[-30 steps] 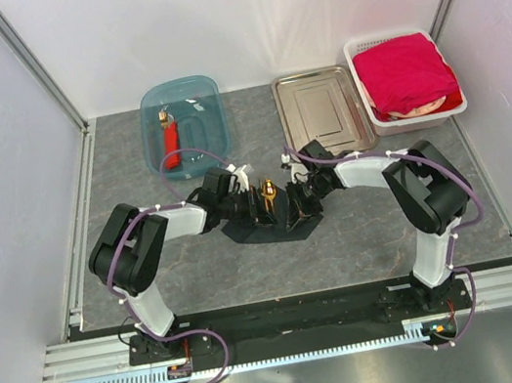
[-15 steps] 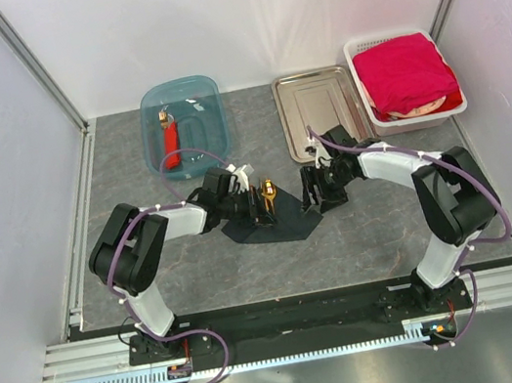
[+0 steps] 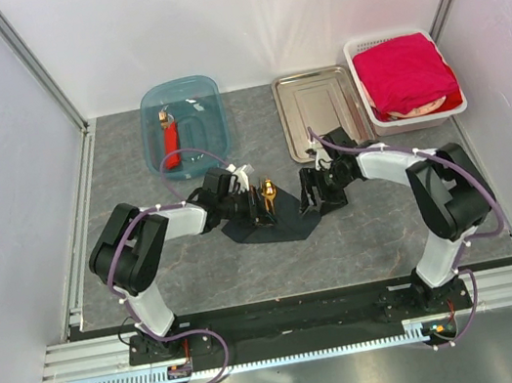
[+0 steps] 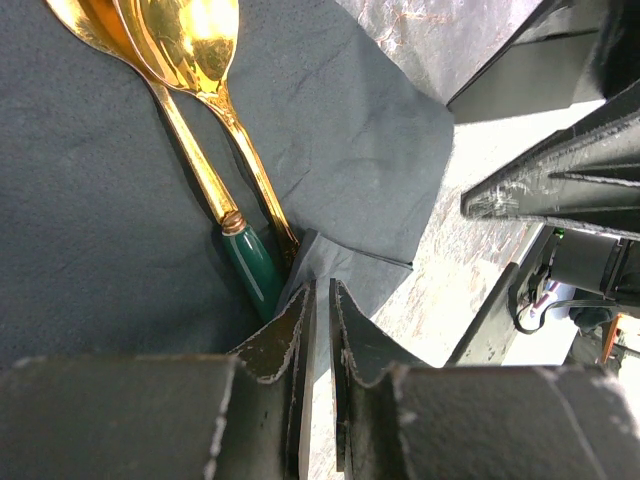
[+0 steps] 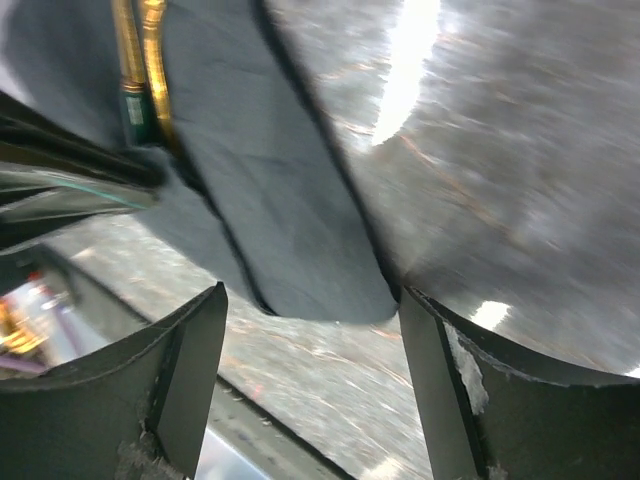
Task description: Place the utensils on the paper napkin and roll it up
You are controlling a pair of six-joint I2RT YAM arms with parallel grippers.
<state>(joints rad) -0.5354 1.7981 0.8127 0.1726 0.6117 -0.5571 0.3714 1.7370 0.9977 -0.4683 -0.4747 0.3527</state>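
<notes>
- At mid-table, the paper napkin [image 3: 287, 228] lies black, matte and creased.
- On its far part lie the utensils [image 4: 203, 170], two shiny gold spoons side by side, one green-handled.
- Left gripper [image 4: 322, 290]: jaws narrow, pinching a folded napkin edge.
- Right gripper [image 5: 310, 295]: jaws wide, holding nothing, over the napkin's right corner.
- Spoon handle ends are hidden behind the left fingers; the right wrist view is blurred.

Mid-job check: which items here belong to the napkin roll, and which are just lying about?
Job: black paper napkin; gold-coloured metal spoons lying on it.
Lying about: clear blue plastic tub with red napkin roll of utensils inside; shiny steel tray; white plastic basket holding folded red cloth.
</notes>
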